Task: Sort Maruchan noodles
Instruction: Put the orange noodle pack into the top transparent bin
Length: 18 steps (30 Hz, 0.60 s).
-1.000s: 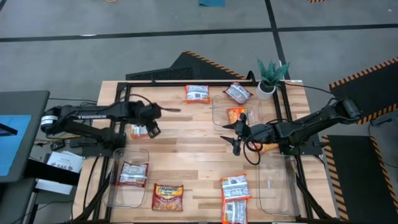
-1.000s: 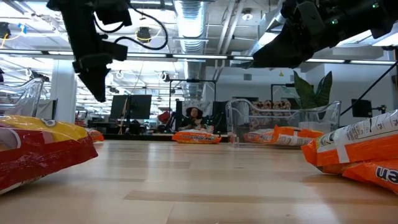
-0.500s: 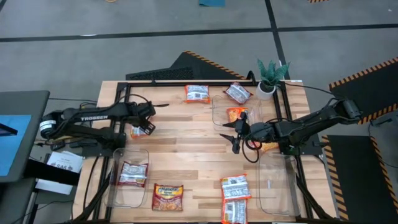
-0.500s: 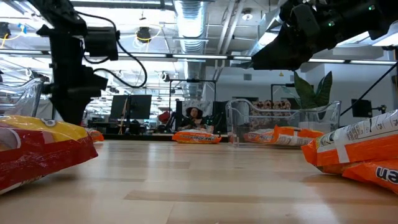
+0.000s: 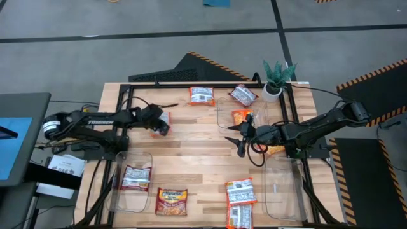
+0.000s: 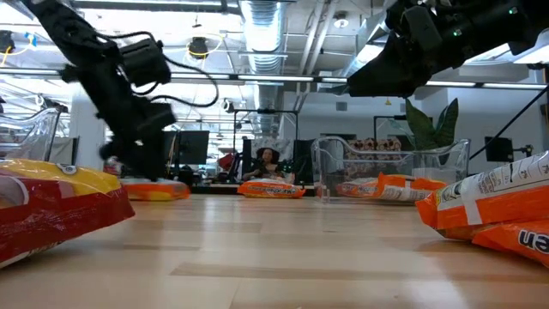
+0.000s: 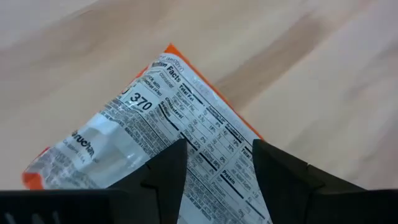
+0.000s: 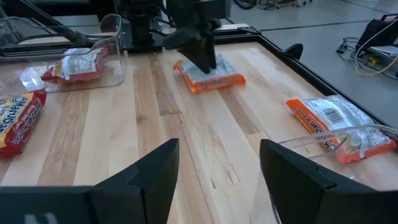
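My left gripper (image 5: 159, 122) is down at an orange-edged white Maruchan packet (image 5: 165, 118) on the table's left half, toward the far side. The left wrist view shows the packet's nutrition label (image 7: 186, 118) running in between the two fingers. In the low view the packet (image 6: 156, 190) lies flat on the wood below the gripper. My right gripper (image 5: 238, 137) hangs open above the middle of the table, holding nothing. Other packets lie loose: two by the far edge (image 5: 201, 95) (image 5: 243, 95), a dark red one (image 5: 172, 200) and two orange ones (image 5: 240, 191) near the front. My left gripper presses on the orange-edged packet at the end nearest its wrist (image 7: 208, 171), coming from above at a slant. The fingers (image 7: 163, 177) stand on either side of the label face and hide the place of contact. The packet lies flat on the table.
A clear bin at the left near corner (image 5: 116, 191) holds a white-red packet (image 5: 135, 177). A bin by the far edge (image 5: 222, 114) holds an orange packet (image 5: 243, 117). Another bin (image 5: 283, 187) stands right near, and a potted plant (image 5: 278, 79) at the far right corner.
My left gripper has come down onto the packet, then moved toward the table's right and far edge. The packet has gone with it, shifting right and farther back on the table. My right arm has kept still.
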Each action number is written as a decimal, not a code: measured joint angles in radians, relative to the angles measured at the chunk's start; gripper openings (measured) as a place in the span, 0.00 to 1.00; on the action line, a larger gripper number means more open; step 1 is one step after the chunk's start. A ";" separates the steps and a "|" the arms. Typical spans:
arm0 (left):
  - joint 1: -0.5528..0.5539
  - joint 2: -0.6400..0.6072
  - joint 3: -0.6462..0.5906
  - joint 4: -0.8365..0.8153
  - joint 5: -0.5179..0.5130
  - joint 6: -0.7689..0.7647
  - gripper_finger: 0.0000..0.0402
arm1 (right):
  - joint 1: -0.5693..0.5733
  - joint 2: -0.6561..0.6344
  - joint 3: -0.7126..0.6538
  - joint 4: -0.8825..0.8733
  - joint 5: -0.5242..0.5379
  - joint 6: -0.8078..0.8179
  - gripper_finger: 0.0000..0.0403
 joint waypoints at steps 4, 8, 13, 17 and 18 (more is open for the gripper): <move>-0.003 0.144 0.002 0.226 0.066 0.017 0.43 | 0.000 0.000 0.000 0.000 0.000 0.000 0.62; -0.023 0.332 0.021 0.464 0.090 0.012 0.43 | 0.000 0.000 0.000 -0.001 0.000 0.000 0.62; -0.082 0.473 0.069 0.700 0.246 -0.005 0.43 | 0.000 0.000 0.000 -0.003 0.001 0.004 0.62; -0.151 0.485 0.148 0.638 0.292 -0.013 0.43 | 0.000 0.000 0.000 -0.004 0.000 0.023 0.62; -0.173 0.485 0.166 0.608 0.287 -0.014 0.43 | 0.000 0.000 0.000 -0.002 0.000 0.023 0.62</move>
